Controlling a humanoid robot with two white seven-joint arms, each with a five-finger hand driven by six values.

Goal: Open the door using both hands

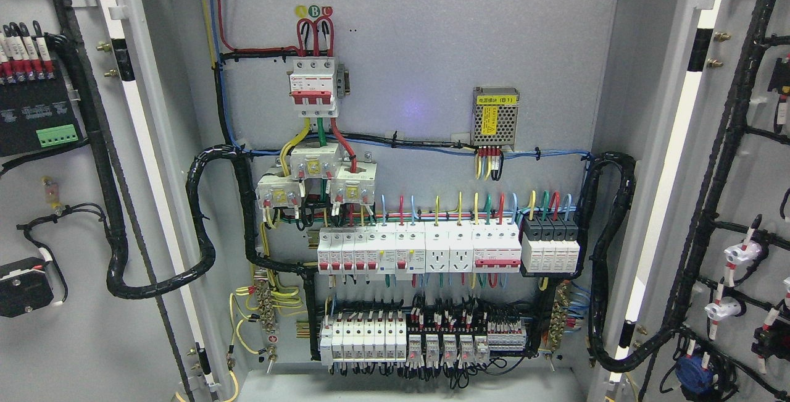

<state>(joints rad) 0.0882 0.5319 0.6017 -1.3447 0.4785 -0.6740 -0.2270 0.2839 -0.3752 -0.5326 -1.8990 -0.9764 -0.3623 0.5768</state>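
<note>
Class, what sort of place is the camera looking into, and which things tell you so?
Likely an opened electrical distribution cabinet: a row of white circuit breakers with red levers, black-wrapped cable bundles, and grey metal doors swung wide.

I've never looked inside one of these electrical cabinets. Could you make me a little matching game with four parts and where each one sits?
Parts:
1. power supply box with yellow label
2. green terminal block
3. red-handled main breaker
4. blue round connector

Places:
A. low on the right door
B. upper middle of the back panel
C. on the left door
D. right of centre on the back panel

Pairs: 1-D, 2-C, 3-B, 4-A. No robot hand is in view.
</note>
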